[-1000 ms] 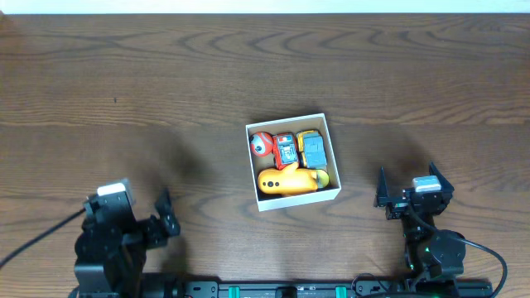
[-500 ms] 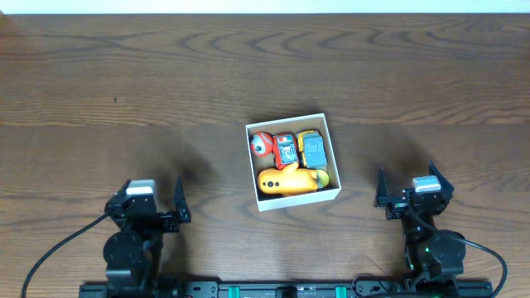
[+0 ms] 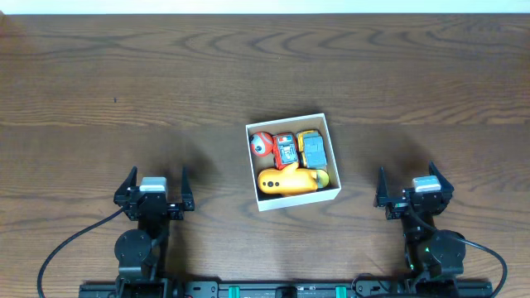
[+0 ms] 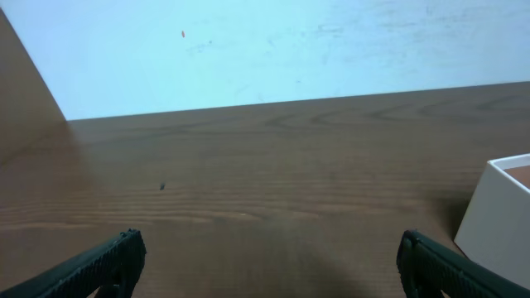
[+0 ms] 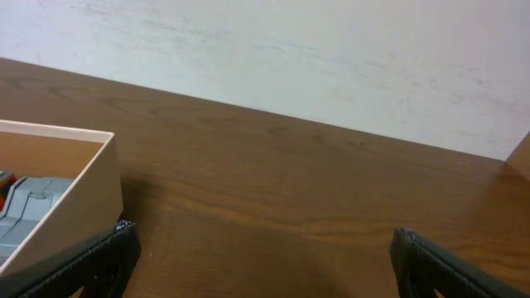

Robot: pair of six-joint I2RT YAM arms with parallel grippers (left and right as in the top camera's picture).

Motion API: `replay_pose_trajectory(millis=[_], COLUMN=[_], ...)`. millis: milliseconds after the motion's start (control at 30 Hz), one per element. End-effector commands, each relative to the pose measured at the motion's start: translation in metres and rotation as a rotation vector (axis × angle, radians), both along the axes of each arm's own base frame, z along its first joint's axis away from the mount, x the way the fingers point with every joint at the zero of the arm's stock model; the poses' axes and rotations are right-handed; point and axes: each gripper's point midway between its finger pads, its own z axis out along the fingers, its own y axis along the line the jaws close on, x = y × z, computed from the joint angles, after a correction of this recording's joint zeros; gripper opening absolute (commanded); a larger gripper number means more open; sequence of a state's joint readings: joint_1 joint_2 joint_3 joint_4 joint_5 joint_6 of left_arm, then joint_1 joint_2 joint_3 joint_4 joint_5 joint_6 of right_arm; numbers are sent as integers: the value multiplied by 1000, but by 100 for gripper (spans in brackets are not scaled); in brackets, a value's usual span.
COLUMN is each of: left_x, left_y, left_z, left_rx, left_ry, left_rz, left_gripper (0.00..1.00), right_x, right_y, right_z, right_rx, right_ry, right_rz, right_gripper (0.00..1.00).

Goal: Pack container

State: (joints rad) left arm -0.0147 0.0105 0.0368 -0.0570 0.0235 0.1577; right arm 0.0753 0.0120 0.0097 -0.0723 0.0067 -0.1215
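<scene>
The container (image 3: 334, 192), a small square white-walled box, sits at the middle of the table. It holds several toys: a red and white round toy (image 3: 260, 144), a red car (image 3: 286, 150), a yellow and blue car (image 3: 312, 147) and a yellow toy (image 3: 284, 180). My left gripper (image 3: 155, 180) is open and empty at the front left, well apart from the box. My right gripper (image 3: 410, 183) is open and empty at the front right. The box's white wall shows in the left wrist view (image 4: 493, 217) and the right wrist view (image 5: 74, 207), where a grey toy part (image 5: 29, 207) lies inside.
The brown wooden table (image 3: 124, 83) spreads around the box. A pale wall (image 4: 265, 41) stands behind the far table edge. Black cables run from both arm bases at the front edge.
My left arm has swung right and turned to face straight ahead, settling at the front left. The right arm and the box with its toys have not moved.
</scene>
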Motion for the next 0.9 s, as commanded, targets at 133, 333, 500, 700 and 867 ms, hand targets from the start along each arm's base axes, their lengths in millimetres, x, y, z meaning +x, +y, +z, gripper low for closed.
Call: replay_pose_trajectory(millis=[133, 333, 500, 700, 867], left_x=[0, 0, 0, 2, 1], left_y=[1, 1, 6, 7, 7], left_z=[-17, -16, -16, -4, -10], left_rx=[-16, -16, 15, 84, 84], left_ry=[35, 33, 34, -15, 11], left_rz=[4, 4, 29, 31, 26], left_gripper=[98, 98, 98, 98, 98], right_x=[0, 0, 0, 0, 0], right_y=[-2, -2, -2, -2, -2], right_z=[-1, -1, -1, -1, -1], right_rx=[-14, -14, -14, -14, -14], right_ry=[-2, -2, -2, -2, -2], right_rz=[-3, -3, -3, -3, -3], right_gripper=[99, 99, 99, 99, 99])
